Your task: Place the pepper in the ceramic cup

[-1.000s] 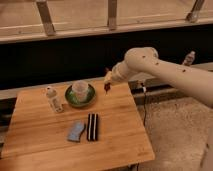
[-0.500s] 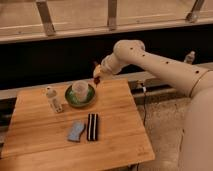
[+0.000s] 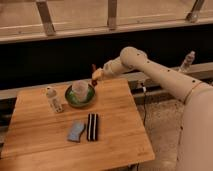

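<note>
Since a second ago the arm has swung from the right of the desk toward the ceramic cup (image 3: 80,90), bringing the hand (image 3: 94,79) in from well apart to just beside the cup's right rim.

In the camera view, the hand is closed on the pepper (image 3: 93,71), whose dark red body sticks up above the fingers; it is held above and slightly to the right of the cup, not yet over the opening. The cup stands on a green plate (image 3: 70,99), with a small clear bottle (image 3: 53,99) to its left and a blue cloth (image 3: 76,131) and striped block (image 3: 92,127) nearer the desk's (image 3: 35,135) front edge.

The risk, as I judge it, is a release too soon: the pepper would strike the cup's rim or land on the plate. It also seems to stand upright in the grip, so it could catch across the rim instead of dropping in. Coming lower, the hand might nudge the cup across the plate.
</note>
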Available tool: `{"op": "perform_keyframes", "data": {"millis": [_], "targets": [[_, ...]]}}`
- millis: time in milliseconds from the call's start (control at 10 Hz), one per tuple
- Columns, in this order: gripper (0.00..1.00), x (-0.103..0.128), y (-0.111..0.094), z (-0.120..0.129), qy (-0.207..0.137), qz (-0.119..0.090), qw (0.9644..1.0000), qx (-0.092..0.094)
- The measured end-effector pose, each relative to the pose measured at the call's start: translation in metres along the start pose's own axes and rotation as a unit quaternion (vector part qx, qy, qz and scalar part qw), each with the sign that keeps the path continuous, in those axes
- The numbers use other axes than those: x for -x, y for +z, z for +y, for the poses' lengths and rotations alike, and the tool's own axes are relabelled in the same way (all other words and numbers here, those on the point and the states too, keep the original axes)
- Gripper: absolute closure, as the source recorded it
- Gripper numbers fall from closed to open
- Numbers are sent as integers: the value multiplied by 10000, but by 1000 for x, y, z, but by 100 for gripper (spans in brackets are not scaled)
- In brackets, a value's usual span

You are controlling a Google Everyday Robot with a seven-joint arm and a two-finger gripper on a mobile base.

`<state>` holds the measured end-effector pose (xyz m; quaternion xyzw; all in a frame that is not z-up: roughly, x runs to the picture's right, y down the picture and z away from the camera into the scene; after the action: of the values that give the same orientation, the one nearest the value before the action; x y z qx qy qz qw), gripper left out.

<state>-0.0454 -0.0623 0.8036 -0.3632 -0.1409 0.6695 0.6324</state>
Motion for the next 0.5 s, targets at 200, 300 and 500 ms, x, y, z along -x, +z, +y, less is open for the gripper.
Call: {"op": "perform_keyframes", "data": {"millis": [200,300,500], "targets": [[100,3,18,14,-189,167,9996,114],[100,3,24,18,-237,229,9994,138],[100,2,35,23,-321,373,9986,178]]}}
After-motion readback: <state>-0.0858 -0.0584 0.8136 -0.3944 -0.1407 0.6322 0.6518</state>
